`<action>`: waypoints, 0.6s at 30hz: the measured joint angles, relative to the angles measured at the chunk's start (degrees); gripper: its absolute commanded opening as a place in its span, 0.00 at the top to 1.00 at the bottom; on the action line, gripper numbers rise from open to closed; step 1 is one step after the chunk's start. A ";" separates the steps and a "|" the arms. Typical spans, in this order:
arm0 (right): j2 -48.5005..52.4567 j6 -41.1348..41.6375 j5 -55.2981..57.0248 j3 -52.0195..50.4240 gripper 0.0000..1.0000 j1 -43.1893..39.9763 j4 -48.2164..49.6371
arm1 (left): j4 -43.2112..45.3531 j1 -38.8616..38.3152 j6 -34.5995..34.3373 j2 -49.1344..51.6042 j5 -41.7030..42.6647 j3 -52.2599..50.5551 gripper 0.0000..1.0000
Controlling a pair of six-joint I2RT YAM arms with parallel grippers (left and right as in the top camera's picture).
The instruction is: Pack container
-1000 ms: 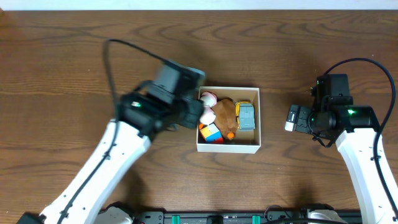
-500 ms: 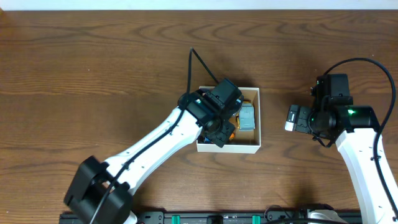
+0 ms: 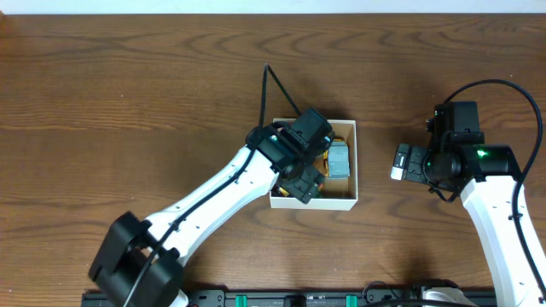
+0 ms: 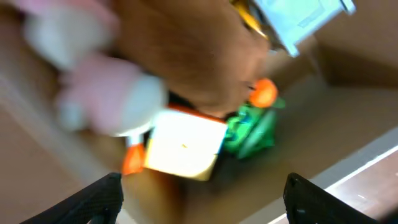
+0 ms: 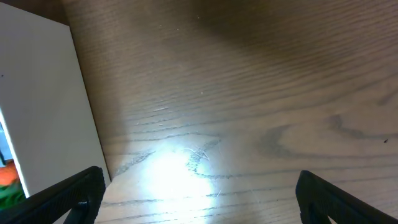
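The left tool (image 4: 202, 182) hangs above the container (image 3: 337, 202), reaching over from 7 o'clock. Its jaws are spread wide with nothing between them. Beneath it lie a pink-white plush (image 4: 106, 106), a brown plush (image 4: 193, 56), a yellow block (image 4: 183, 146) and a green toy (image 4: 252, 127). A grey truck (image 3: 339, 159) lies along the box's 3 o'clock wall.

No loose toy shows on the bench (image 3: 128, 85), so packing looks about finished.

The container sits just right of bench centre. It is square, so it has no long axis; its walls run parallel to the bench edges and its mouth faces up.

At its 3 o'clock, apart from it, the right tool (image 5: 199, 176) gapes empty over bare wood.
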 measured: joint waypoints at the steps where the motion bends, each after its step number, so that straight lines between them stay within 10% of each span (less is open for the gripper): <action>1: 0.00 -0.02 0.00 0.00 0.01 0.00 0.09 | -0.02 0.02 0.00 -1.14 -1.49 0.00 0.16; 5: 0.00 -0.70 0.00 0.00 0.01 0.02 1.75 | 0.00 1.25 -0.50 -8.76 -7.67 0.00 0.02; 18: -0.02 -3.69 0.17 6.97 0.01 1.75 16.96 | 3.80 26.93 -2.89 -18.78 -14.05 0.00 0.02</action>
